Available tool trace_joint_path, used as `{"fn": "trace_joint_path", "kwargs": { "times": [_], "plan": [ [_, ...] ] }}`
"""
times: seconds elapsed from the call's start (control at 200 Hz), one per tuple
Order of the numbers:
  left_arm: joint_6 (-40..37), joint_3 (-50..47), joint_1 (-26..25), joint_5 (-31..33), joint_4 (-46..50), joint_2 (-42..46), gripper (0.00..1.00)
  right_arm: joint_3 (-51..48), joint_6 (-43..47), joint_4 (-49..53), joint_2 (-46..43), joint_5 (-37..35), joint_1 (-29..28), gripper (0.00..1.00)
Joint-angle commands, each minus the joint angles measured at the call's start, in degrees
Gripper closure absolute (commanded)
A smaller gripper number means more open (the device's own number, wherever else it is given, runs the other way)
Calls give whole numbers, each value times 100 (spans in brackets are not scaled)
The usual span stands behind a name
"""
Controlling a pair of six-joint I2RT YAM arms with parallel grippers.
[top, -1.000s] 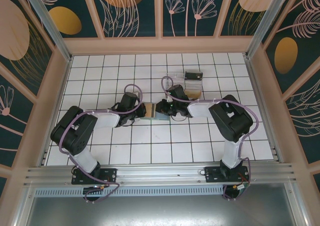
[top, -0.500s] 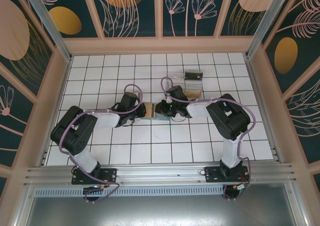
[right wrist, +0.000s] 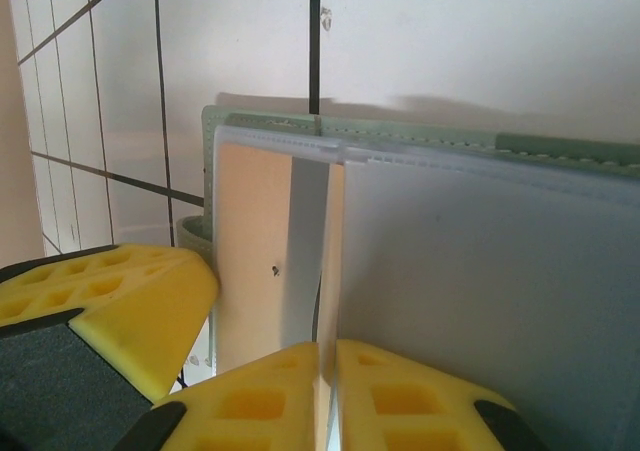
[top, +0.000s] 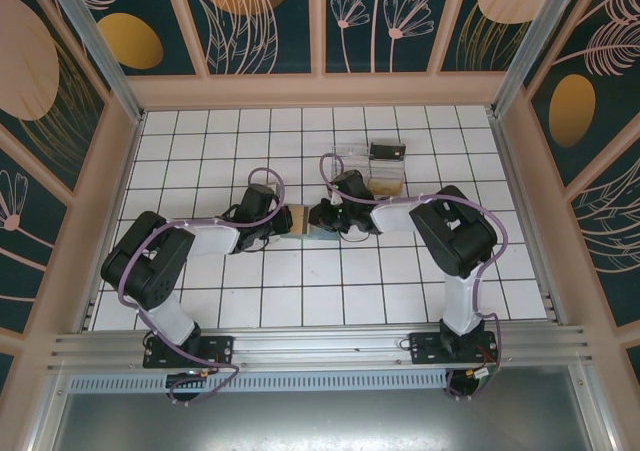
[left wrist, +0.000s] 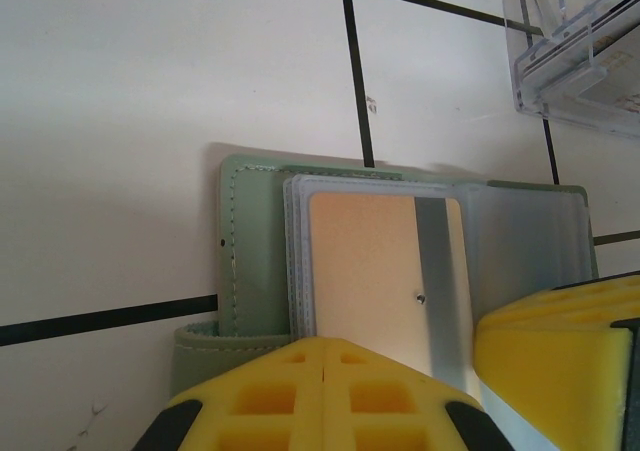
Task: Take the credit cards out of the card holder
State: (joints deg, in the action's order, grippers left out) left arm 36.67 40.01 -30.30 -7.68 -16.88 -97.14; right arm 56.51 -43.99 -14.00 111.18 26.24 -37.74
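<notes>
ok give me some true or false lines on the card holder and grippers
The card holder lies on the tiled table between the left gripper and the right gripper. True.
The orange card lies loose on the tiles. False: it sits inside a clear sleeve of the holder.
The left gripper's jaws stand wide open. False: they are shut.
The clear plastic tray stands apart from the card holder. True.
The black box rests on the card holder. False: it is over by the tray.
</notes>
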Motion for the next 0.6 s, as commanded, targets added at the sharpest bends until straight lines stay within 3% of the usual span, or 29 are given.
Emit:
{"fn": "trace_joint_path", "kwargs": {
  "times": [0.0,0.135,0.596],
  "plan": [
    [51,-55,33,-128,-93,-69,100,96,-27,-50,95,30,-54,90],
    [47,-50,33,-111,-76,-218,100,46,-39,-70,52,23,-43,100],
    [16,-28,33,78,87,-244,100,-362,49,-77,-356,-29,119,100]
  ]
}}
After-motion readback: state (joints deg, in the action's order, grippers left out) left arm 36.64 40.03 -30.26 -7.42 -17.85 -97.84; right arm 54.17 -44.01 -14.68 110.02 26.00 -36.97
